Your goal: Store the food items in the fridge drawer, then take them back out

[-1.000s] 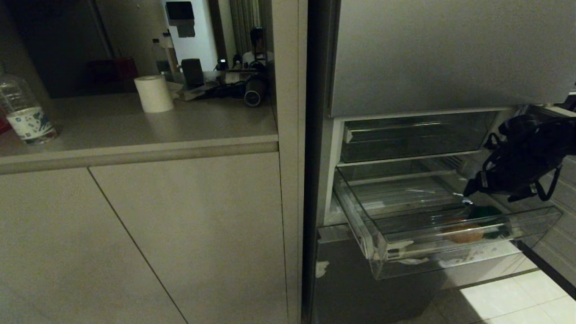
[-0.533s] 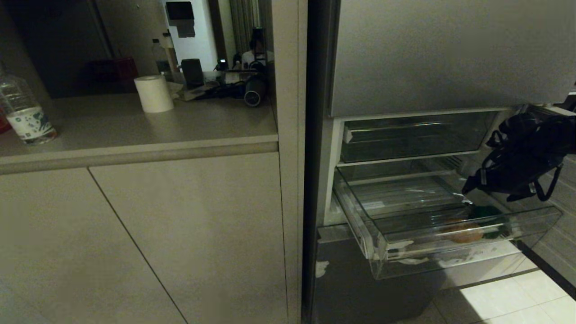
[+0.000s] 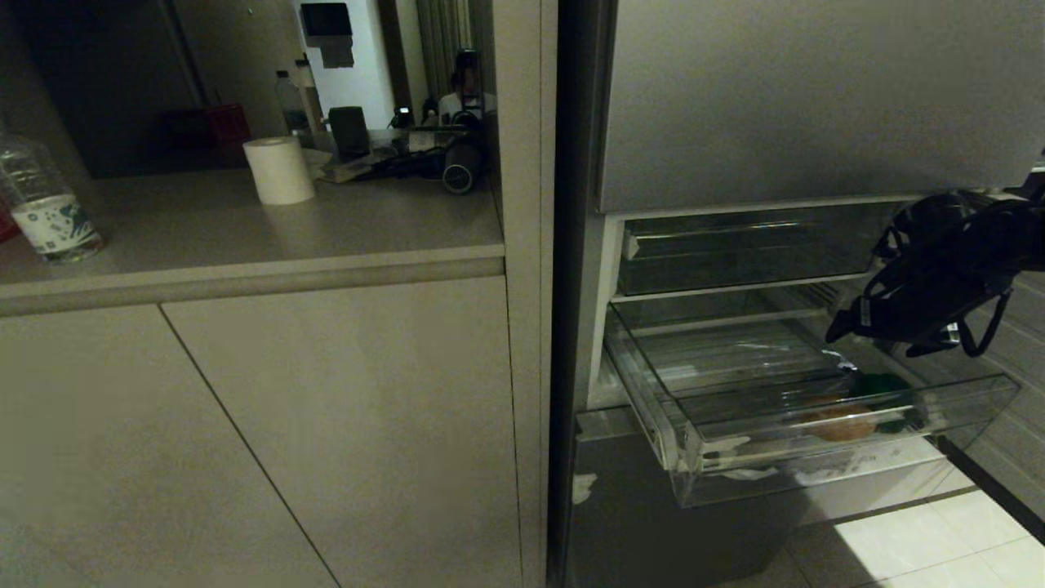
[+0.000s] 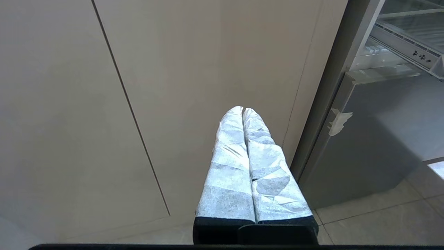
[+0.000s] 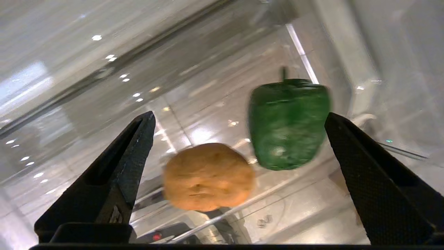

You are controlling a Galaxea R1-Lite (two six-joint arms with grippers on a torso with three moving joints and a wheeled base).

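Clear plastic fridge drawer (image 3: 816, 425) is pulled out, both food items lying on its floor near the front right corner: green pepper (image 5: 288, 124) and orange-brown piece (image 5: 208, 177), just beside each other, maybe touching, can't tell.

Risks, as I judge them: the two sit so close that jaws closing on one could nudge or pinch the other; the pepper is glossy and rounded, so an off-centre grip may squirt it out; it's also near the drawer's side wall, so one jaw could clip the plastic on the way down. Reflections off the clear walls make depth hard to read.

Right gripper (image 5: 239, 139) hangs above the drawer's right side, tilted down and forward, jaws wide apart, holding nothing, both items framed between them below. Left gripper (image 4: 244, 114) parked low facing the cabinet door (image 4: 208, 69), jaws together, empty.
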